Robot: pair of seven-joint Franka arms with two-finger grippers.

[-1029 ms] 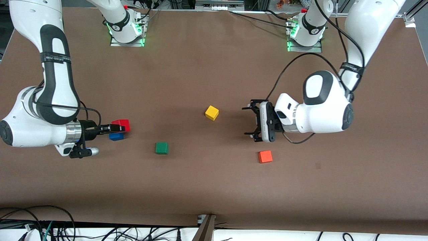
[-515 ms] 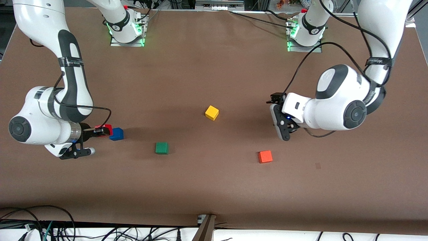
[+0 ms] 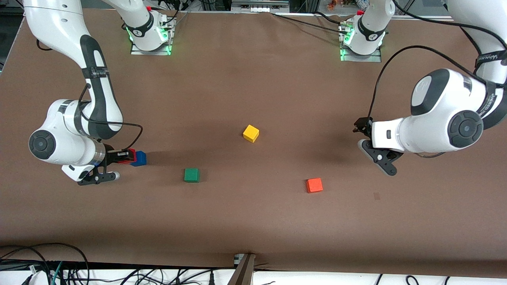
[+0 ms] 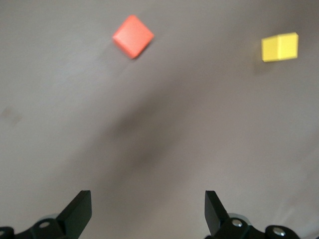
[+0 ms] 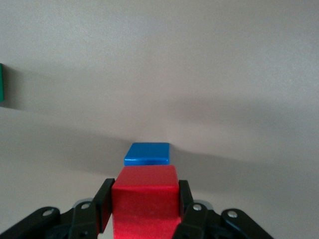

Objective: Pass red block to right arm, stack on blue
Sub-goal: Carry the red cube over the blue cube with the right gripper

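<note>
My right gripper [image 3: 126, 156] is shut on the red block [image 3: 130, 155], with one finger on each side face. It holds the block higher than the blue block [image 3: 140, 158], on the side toward the right arm's end of the table. In the right wrist view the red block [image 5: 144, 196] fills the space between the fingers and the blue block [image 5: 147, 154] lies just ahead of it on the table. My left gripper [image 3: 366, 140] hangs open over bare table toward the left arm's end. The left wrist view shows nothing inside the left gripper [image 4: 148, 209].
A green cube [image 3: 191, 175] lies nearer the front camera than the blue block, toward the table's middle. A yellow cube [image 3: 251, 133] sits mid-table. An orange-red cube [image 3: 314, 185] lies near the left gripper. Cables run along the table's front edge.
My right gripper has drawn the red block back from over the blue block toward the right arm's end of the table and lowered it. The open left arm has pulled back toward its own end of the table.
</note>
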